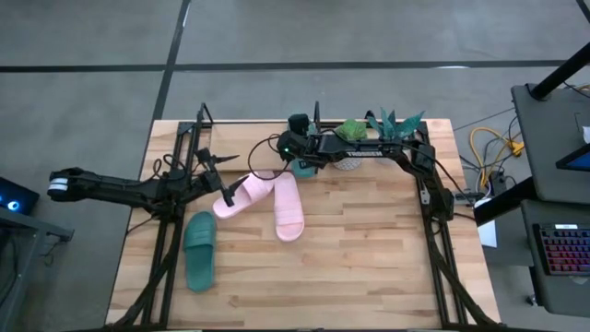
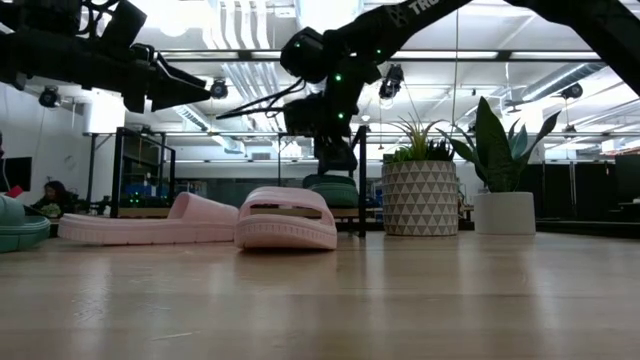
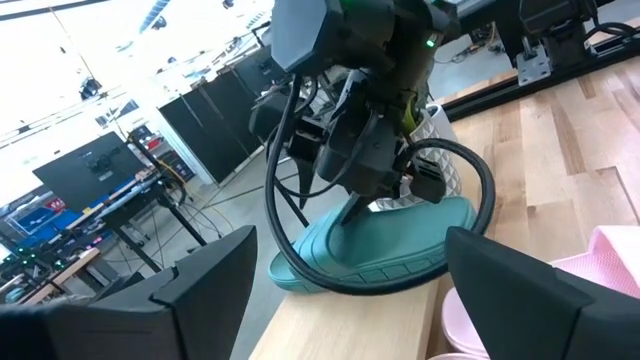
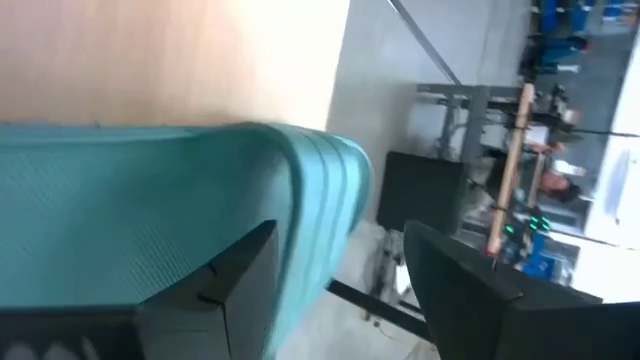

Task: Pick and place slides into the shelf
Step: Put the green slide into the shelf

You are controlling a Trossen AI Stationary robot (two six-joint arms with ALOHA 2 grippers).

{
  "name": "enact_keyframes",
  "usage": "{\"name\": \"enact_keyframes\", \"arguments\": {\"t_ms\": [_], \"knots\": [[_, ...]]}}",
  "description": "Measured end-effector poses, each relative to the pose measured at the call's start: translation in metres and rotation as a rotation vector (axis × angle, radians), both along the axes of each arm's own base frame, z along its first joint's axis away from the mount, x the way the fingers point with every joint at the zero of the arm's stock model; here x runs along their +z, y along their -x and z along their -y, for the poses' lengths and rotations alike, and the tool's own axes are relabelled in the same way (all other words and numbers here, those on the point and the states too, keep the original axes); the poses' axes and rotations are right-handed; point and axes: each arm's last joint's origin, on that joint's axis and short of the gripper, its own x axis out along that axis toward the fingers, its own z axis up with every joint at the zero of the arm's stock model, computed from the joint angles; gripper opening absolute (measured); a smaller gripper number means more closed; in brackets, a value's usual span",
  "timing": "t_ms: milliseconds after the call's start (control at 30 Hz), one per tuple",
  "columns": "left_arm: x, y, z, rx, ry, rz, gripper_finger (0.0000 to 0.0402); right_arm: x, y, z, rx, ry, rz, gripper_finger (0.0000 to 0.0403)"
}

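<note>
Two dark, slender arms trailing looped black cables, green indicator lights glowing, white lettering on one link.

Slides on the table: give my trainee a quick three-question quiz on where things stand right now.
1. True or false: both green slides already lie on the shelf.
2. How many pink slides lie on the table? A) one B) two C) three
3. Which gripper is at the green slide on the shelf?

Key
1. False: the other green slide lies on the table's front left.
2. B: a second pink slide lies beside the first.
3. The right gripper, its fingers open. The left gripper waits, open, by the pink slides.
</note>
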Motion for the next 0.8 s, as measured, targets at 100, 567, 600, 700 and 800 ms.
{"name": "enact_keyframes", "arguments": {"t_ms": [100,567,600,700,800], "knots": [[0.0,0.0,0.0,0.0,0.0,0.0,0.0306,0.007,-0.002,-0.008,-0.016,0.004,0.001,0.0207],[0.0,0.0,0.0,0.0,0.0,-0.003,0.0306,0.122,0.031,-0.055,0.017,-0.543,0.519,0.0178],[0.0,0.0,0.0,0.0,0.0,-0.003,0.0306,0.132,0.039,-0.059,0.048,-0.604,0.546,0.0175],[0.0,0.0,0.0,0.0,-0.001,-0.004,0.0306,0.157,0.067,-0.074,0.156,-0.725,0.616,0.0166],[0.0,0.0,0.0,0.0,-0.001,-0.004,0.0306,0.166,0.094,-0.096,0.253,-0.733,0.673,0.0159]]}}
